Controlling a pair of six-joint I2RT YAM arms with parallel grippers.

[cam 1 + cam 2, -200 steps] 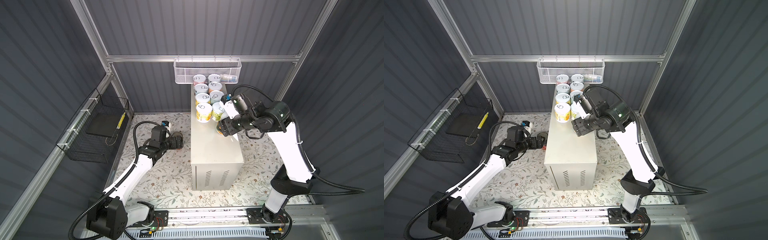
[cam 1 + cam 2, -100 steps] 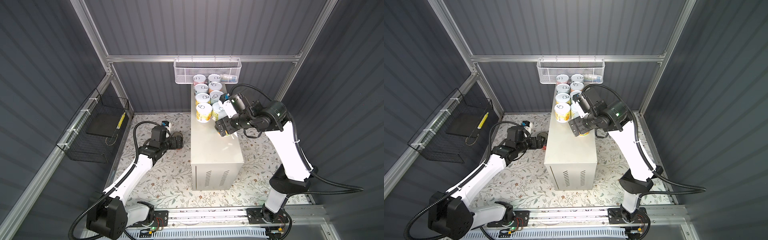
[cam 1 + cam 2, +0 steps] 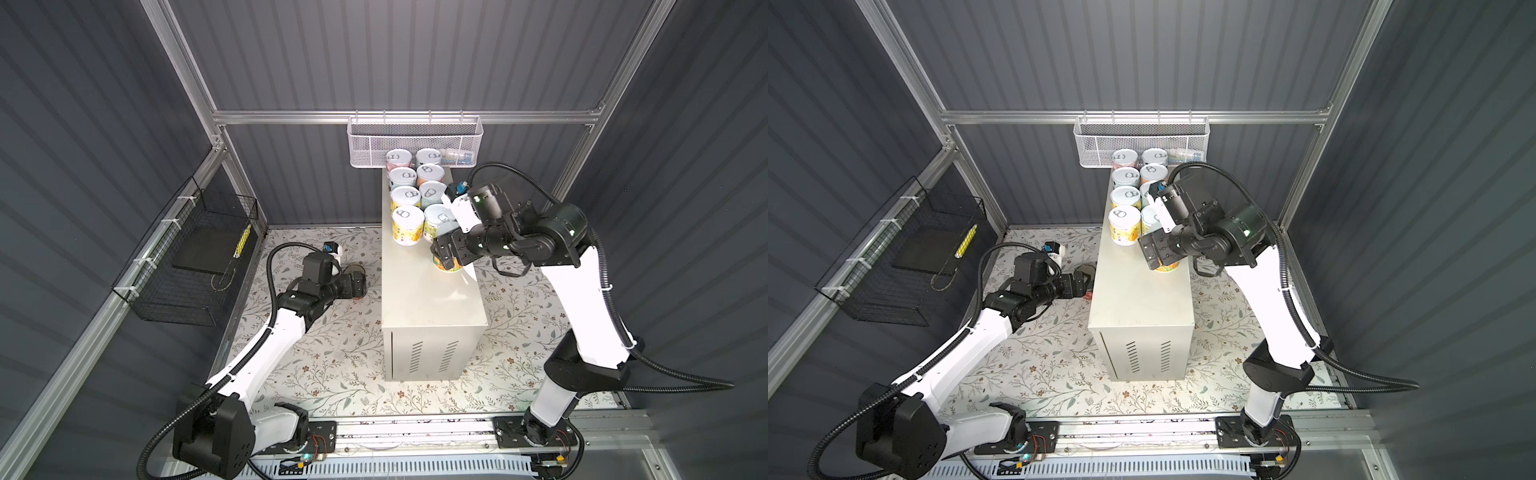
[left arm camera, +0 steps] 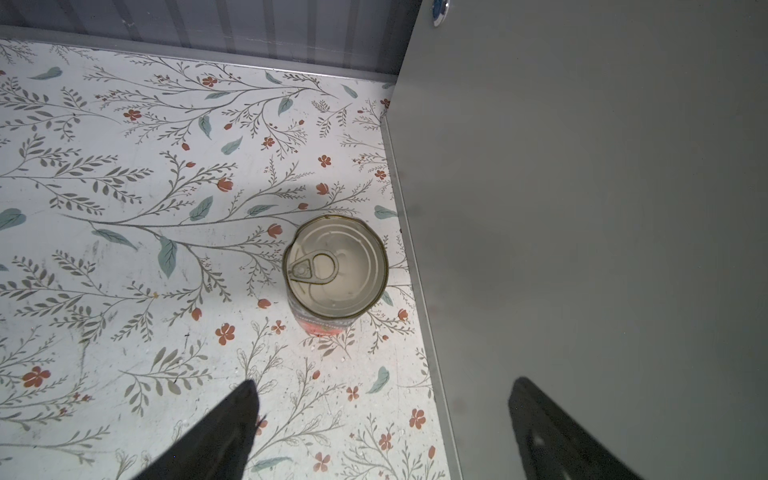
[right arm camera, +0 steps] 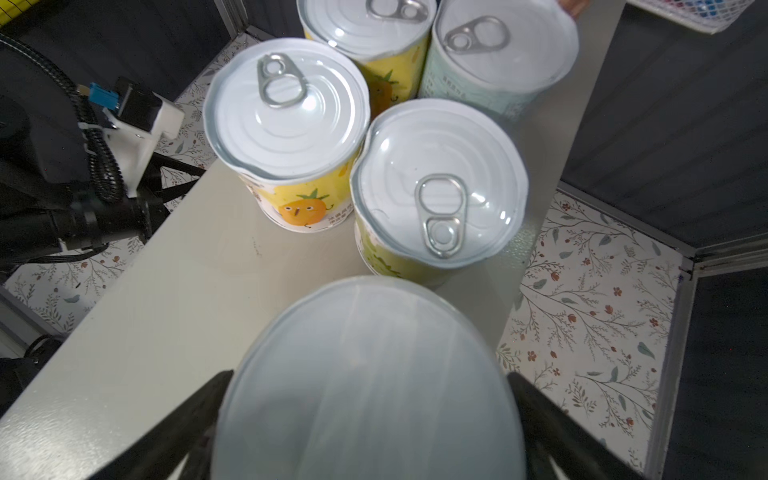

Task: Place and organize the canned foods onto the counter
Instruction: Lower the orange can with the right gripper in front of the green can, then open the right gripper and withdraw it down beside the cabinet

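— Where should you be looking right now?

— At your left gripper (image 4: pixel 384 381). Its jaws stand wide apart and hold nothing. The loose can (image 4: pixel 336 266) stands upright on the floral floor (image 4: pixel 124 208), straight ahead of those jaws, with its long axis vertical and its pull tab up.

— And the counter (image 4: pixel 582 208)?

— That is the catch. The can stands just beside the counter's side wall, and one of your fingers lines up in front of that wall rather than the narrow gap. I judge you will need to turn the wrist so the fingers close along the wall, not across it.

— Could your right arm take it instead?

— No, the left is far nearer. Your right gripper (image 3: pixel 444 249) is up on the counter top. Its fingers flank a can (image 5: pixel 365 374) at the near end of the two rows (image 3: pixel 409 199). I cannot tell whether they press on it or stand clear.
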